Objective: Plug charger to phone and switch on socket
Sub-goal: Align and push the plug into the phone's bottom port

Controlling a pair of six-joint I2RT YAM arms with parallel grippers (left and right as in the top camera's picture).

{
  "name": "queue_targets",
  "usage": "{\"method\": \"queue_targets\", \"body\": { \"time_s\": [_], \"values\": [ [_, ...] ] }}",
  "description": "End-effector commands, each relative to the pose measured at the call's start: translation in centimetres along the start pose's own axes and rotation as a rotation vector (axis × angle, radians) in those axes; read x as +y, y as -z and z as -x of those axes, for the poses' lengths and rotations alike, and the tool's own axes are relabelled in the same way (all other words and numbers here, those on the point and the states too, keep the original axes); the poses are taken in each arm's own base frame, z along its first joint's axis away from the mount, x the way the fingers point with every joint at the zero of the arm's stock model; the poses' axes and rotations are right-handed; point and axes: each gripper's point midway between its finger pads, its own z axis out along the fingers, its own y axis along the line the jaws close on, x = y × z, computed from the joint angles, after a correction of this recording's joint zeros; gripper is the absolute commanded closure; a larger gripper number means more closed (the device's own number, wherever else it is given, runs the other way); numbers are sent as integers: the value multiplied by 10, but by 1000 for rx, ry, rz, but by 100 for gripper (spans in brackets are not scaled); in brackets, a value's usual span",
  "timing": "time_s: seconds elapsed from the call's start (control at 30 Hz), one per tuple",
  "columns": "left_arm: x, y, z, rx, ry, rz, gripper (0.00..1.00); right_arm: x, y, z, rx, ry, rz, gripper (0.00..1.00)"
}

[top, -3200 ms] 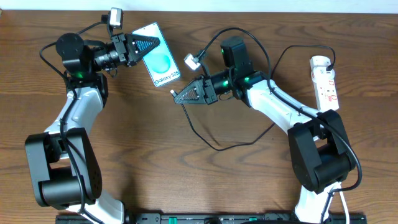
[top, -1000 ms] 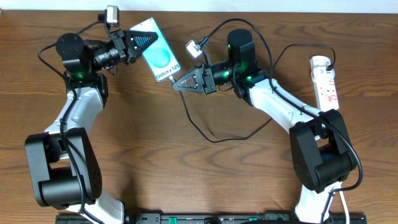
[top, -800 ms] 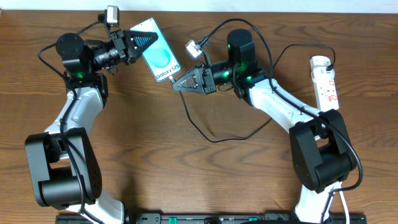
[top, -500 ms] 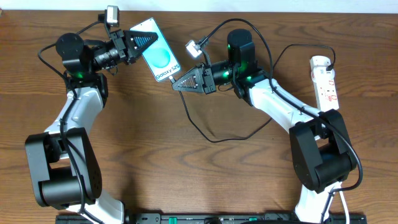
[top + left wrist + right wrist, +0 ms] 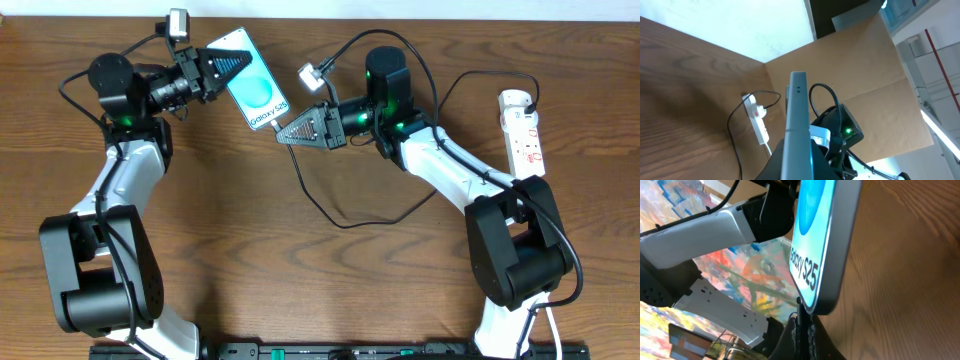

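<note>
The phone (image 5: 258, 90), light blue screen up with "Galaxy S25" text, hangs above the table with my left gripper (image 5: 245, 64) shut on its upper end. In the left wrist view the phone (image 5: 797, 120) shows edge-on between the fingers. My right gripper (image 5: 279, 138) is shut on the plug end of the charger (image 5: 303, 195), a thin black cable. In the right wrist view the gripper (image 5: 802, 327) presses the plug tip (image 5: 800, 311) against the bottom edge of the phone (image 5: 817, 240); the port itself is hidden. The white socket (image 5: 524, 130) lies at the far right.
The charger cable loops over the brown table (image 5: 300, 290) below my right arm and runs up to the socket (image 5: 758, 125). Both arm bases stand at the near edge. A pale wall borders the table's far edge.
Since about three seconds ago my right gripper has carried the plug up and left to the phone's lower end, and the phone shifted slightly up-left. Over the last second nothing moved noticeably.
</note>
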Motion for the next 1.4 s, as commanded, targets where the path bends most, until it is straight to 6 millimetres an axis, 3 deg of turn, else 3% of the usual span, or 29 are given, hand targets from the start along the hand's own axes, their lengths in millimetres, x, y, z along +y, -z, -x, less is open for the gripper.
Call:
{"method": "queue_targets", "body": {
  "time_s": [0.0,0.93,1.37],
  "values": [
    [-8,0,0,27,-24,-14,93,-2,4,14,-47,3,-36,99],
    [-8,0,-1,31,-28,-15,93,-5,4,27,-108,-36,-72,99],
    [-10,1,-12,99,-71,-31,93,4,3,25,-82,-28,-34,99]
  ]
}}
